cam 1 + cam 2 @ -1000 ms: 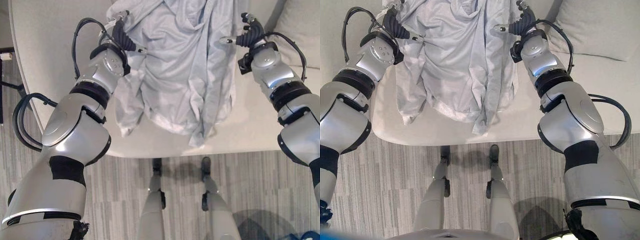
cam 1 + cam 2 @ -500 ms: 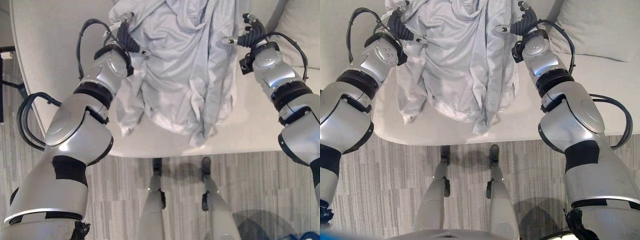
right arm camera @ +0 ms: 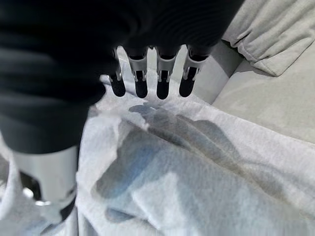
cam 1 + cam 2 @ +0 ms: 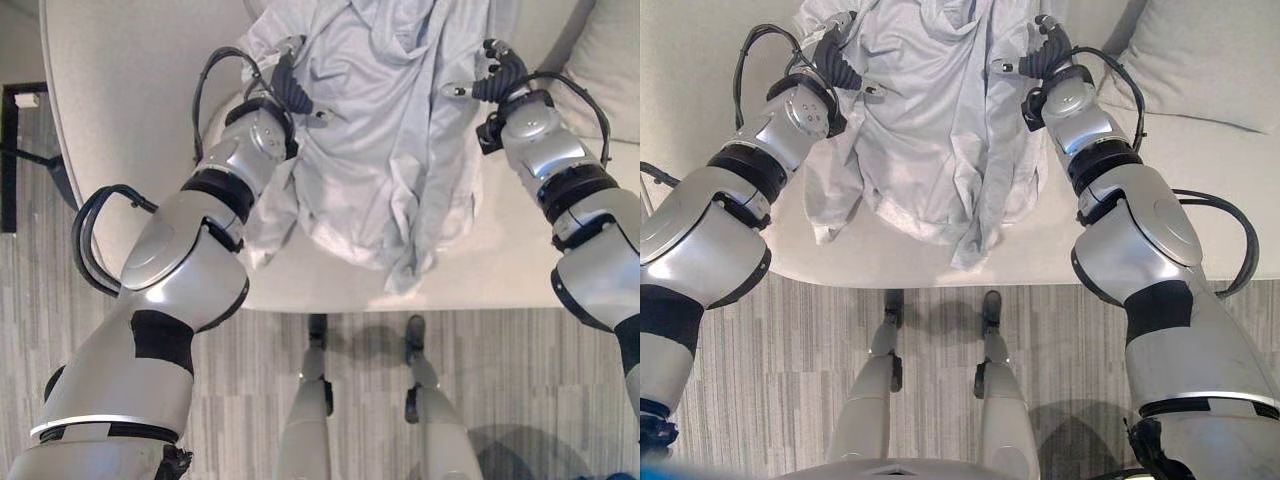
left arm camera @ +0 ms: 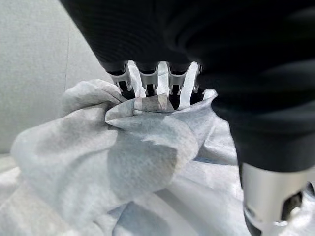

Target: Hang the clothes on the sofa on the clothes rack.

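A pale grey garment [image 4: 385, 150] lies crumpled on the light sofa seat [image 4: 130, 100], its hem lying just short of the front edge. My left hand [image 4: 285, 85] sits at the garment's left shoulder. In the left wrist view its fingers [image 5: 158, 81] are open against a bunched fold of the cloth [image 5: 98, 157]. My right hand [image 4: 497, 75] hovers at the garment's right edge. The right wrist view has its fingers [image 3: 162, 69] straight above the cloth [image 3: 197, 167], with nothing held.
A grey cushion [image 4: 1200, 60] rests on the sofa to the right of the garment. A dark frame [image 4: 15, 150] stands on the striped floor left of the sofa. The sofa's rounded front edge [image 4: 330, 300] runs just ahead of me.
My left hand has moved right, drawing the garment's left side inward. The right hand has barely moved. The whole view has shifted a little.
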Robot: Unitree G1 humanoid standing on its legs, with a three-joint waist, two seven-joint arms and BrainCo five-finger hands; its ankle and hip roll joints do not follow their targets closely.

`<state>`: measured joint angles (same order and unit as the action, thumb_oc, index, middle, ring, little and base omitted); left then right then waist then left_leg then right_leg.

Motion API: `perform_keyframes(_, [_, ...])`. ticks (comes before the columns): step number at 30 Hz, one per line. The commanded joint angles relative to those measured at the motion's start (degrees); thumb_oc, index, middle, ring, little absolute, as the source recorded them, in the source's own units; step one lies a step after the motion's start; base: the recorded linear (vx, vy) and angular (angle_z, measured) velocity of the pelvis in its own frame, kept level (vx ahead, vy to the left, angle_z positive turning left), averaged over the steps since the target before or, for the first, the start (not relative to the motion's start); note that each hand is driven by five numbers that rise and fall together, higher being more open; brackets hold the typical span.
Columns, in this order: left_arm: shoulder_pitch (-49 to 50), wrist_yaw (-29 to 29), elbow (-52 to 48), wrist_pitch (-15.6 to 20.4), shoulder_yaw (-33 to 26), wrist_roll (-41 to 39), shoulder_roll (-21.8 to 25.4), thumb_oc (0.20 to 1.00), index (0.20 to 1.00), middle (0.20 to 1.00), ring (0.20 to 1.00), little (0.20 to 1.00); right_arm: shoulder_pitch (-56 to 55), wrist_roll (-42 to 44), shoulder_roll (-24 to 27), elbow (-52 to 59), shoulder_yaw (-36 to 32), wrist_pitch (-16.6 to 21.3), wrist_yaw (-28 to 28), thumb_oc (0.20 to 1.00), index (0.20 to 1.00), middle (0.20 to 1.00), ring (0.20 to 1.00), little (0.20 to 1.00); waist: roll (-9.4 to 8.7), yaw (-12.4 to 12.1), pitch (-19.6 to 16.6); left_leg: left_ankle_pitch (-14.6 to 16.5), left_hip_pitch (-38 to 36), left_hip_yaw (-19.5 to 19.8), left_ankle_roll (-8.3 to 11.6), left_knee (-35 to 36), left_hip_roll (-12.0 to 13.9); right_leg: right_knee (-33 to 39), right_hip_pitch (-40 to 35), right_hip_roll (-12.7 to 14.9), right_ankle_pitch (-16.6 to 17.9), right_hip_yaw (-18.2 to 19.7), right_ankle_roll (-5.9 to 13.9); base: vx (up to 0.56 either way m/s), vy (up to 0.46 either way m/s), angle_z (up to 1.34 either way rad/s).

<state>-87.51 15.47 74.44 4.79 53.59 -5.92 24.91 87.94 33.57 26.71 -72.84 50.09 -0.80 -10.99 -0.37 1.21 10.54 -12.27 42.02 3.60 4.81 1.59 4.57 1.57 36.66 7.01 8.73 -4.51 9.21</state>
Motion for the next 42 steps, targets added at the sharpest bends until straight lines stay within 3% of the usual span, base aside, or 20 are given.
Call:
perform_keyframes(1, [-7.8,2.2,4.0,1.0,0.1,0.9,-1.0,1.000,1.000,1.000,1.000,1.000,7.6,-2.7,0.8,-6.0,-0.1,1.6,-1.0,1.000,1.000,1.000,1.000,1.000,-1.56,-1.8,1.0,4.5,-5.8,2.1,0.13,3.4,-5.8,3.4,3.3,-5.5,0.8,2.8,0.19,0.10,-0.011,0.02])
perform_keyframes(3, [-7.8,2.1,4.0,0.8,0.2,1.1,-1.3,1.000,1.000,1.000,1.000,1.000,7.6,-3.1,0.8,-6.2,0.0,1.6,-1.0,1.000,1.000,1.000,1.000,1.000,-1.62,-1.8,1.0,4.5,-5.7,2.2,0.09,3.4,-5.8,3.4,3.5,-5.5,0.8,2.7,0.17,-0.04,-0.002,0.05])
perform_keyframes(4, [-7.8,2.2,4.0,0.8,0.2,1.1,-1.3,1.000,1.000,1.000,1.000,1.000,7.7,-3.1,0.8,-6.1,0.0,1.6,-1.0,1.000,1.000,1.000,1.000,1.000,-1.82,-1.6,1.4,2.8,-4.9,1.7,-0.11,3.4,-6.2,3.4,4.2,-5.1,2.4,2.4,-0.11,0.01,-0.006,0.08])
perform_keyframes(5, [-8.0,2.1,4.1,0.8,0.4,1.1,-1.3,1.000,1.000,1.000,1.000,1.000,7.9,-3.3,0.9,-6.4,0.0,1.6,-1.2,1.000,1.000,1.000,1.000,1.000,-1.70,-1.8,1.1,4.5,-5.6,2.1,0.08,3.4,-5.9,3.4,3.5,-5.5,0.8,2.7,0.18,0.01,-0.008,0.09])
perform_keyframes(7, [-8.0,2.0,4.2,0.7,0.4,1.3,-1.2,1.000,1.000,1.000,1.000,1.000,8.1,-3.7,1.2,-6.7,0.0,1.6,-1.4,1.000,1.000,1.000,1.000,1.000,-1.70,-1.8,1.3,4.5,-5.6,2.1,0.09,3.4,-5.9,3.4,3.5,-5.5,0.8,2.7,0.15,0.01,-0.010,0.10])
perform_keyframes(8, [-8.1,2.1,4.2,0.7,0.4,1.3,-1.3,1.000,1.000,1.000,1.000,1.000,8.2,-3.7,1.3,-6.8,0.0,1.6,-1.5,1.000,1.000,1.000,1.000,1.000,-1.91,-1.6,1.8,2.8,-4.8,1.5,-0.11,3.4,-6.2,3.4,4.3,-5.1,2.4,2.3,-0.13,0.01,-0.014,0.10])
perform_keyframes(9, [-8.1,2.0,4.3,0.6,0.5,1.4,-1.2,1.000,1.000,1.000,1.000,1.000,8.3,-3.8,1.4,-6.9,-0.1,1.5,-1.5,1.000,1.000,1.000,1.000,1.000,-1.76,-1.8,1.4,4.5,-5.5,2.1,0.11,3.4,-5.8,3.4,3.5,-5.5,0.9,2.5,0.16,0.00,-0.012,0.08])
perform_keyframes(11, [-8.3,2.1,4.3,0.6,0.7,1.6,-1.0,1.000,1.000,1.000,1.000,1.000,8.5,-4.1,1.7,-7.0,0.1,1.5,-1.6,1.000,1.000,1.000,1.000,1.000,-1.80,-1.7,1.5,4.5,-5.4,2.1,0.09,3.4,-5.8,3.4,3.6,-5.5,0.9,2.6,0.14,0.00,-0.010,0.06])
perform_keyframes(12, [-8.5,2.0,4.5,0.6,0.9,1.7,-0.9,1.000,1.000,1.000,1.000,1.000,8.9,-4.7,1.8,-7.3,0.5,1.5,-1.7,1.000,1.000,1.000,1.000,1.000,-2.07,-1.4,2.0,2.7,-4.5,1.6,-0.14,3.4,-6.2,3.4,4.4,-5.2,2.5,2.2,-0.19,-0.09,-0.003,0.03])
perform_keyframes(15, [-8.7,2.0,4.5,0.5,1.0,1.9,-0.7,1.000,1.000,1.000,1.000,1.000,9.4,-6.4,1.9,-7.9,1.0,1.3,-2.0,1.000,1.000,1.000,1.000,1.000,-2.03,-1.4,2.1,2.7,-4.5,1.6,-0.17,3.4,-6.3,3.4,4.4,-5.1,2.6,2.2,-0.21,-0.03,0.001,0.01])
perform_keyframes(20, [-9.2,2.8,4.3,0.2,1.6,2.9,-0.1,1.000,1.000,1.000,1.000,1.000,11.5,-15.5,4.0,-9.8,3.3,0.6,-6.0,1.000,1.000,1.000,1.000,1.000,-1.58,-1.6,2.3,2.8,-4.5,1.5,-0.18,3.4,-6.5,3.4,4.4,-5.2,2.5,2.0,-0.14,0.00,0.000,0.00])
perform_keyframes(30, [-9.2,4.0,3.8,0.4,0.9,2.7,-0.7,1.000,1.000,1.000,1.000,1.000,11.9,-15.0,5.4,-10.1,3.2,-0.1,-6.1,1.000,1.000,1.000,1.000,1.000,-1.49,-2.1,2.5,2.8,-4.6,1.8,-0.19,3.4,-6.7,3.4,4.1,-5.2,2.2,1.9,-0.26,0.00,0.000,0.00])
perform_keyframes(31, [-9.2,4.0,3.8,0.3,0.9,2.7,-0.7,0.890,0.890,0.890,0.890,0.890,11.9,-15.0,5.4,-10.0,3.1,-0.1,-6.0,0.765,0.765,0.765,0.765,0.765,-1.45,-2.1,2.5,2.8,-4.6,1.8,-0.18,3.4,-6.7,3.4,4.1,-5.2,2.2,1.9,-0.26,0.00,0.000,0.00])
perform_keyframes(32, [-9.3,4.0,3.7,0.4,1.0,2.7,-0.7,0.413,0.413,0.413,0.413,0.413,11.9,-14.7,5.4,-10.0,3.0,-0.1,-6.2,0.216,0.216,0.216,0.216,0.216,-1.42,-2.0,2.5,2.8,-4.5,1.8,-0.17,3.4,-6.7,3.4,4.1,-5.2,2.2,1.9,-0.26,0.00,0.000,0.00])
perform_keyframes(33, [-9.3,4.0,3.7,0.4,1.0,2.7,-0.7,0.200,0.200,0.200,0.200,0.200,11.9,-14.7,5.4,-10.0,3.0,-0.1,-6.2,0.200,0.200,0.200,0.200,0.200,-1.42,-2.0,2.5,2.8,-4.5,1.8,-0.17,3.4,-6.7,3.4,4.1,-5.2,2.2,1.9,-0.26,0.00,0.000,0.00])
perform_keyframes(42, [-9.3,4.9,4.6,0.4,0.2,1.5,0.4,0.200,0.200,0.200,0.200,0.200,11.4,-11.9,4.4,-6.9,2.2,2.0,-7.3,0.200,0.200,0.200,0.200,0.200,-1.87,-0.9,2.2,2.9,-4.1,1.4,-0.27,3.4,-6.5,3.4,4.6,-5.3,2.3,2.3,-0.25,0.00,0.000,0.00])
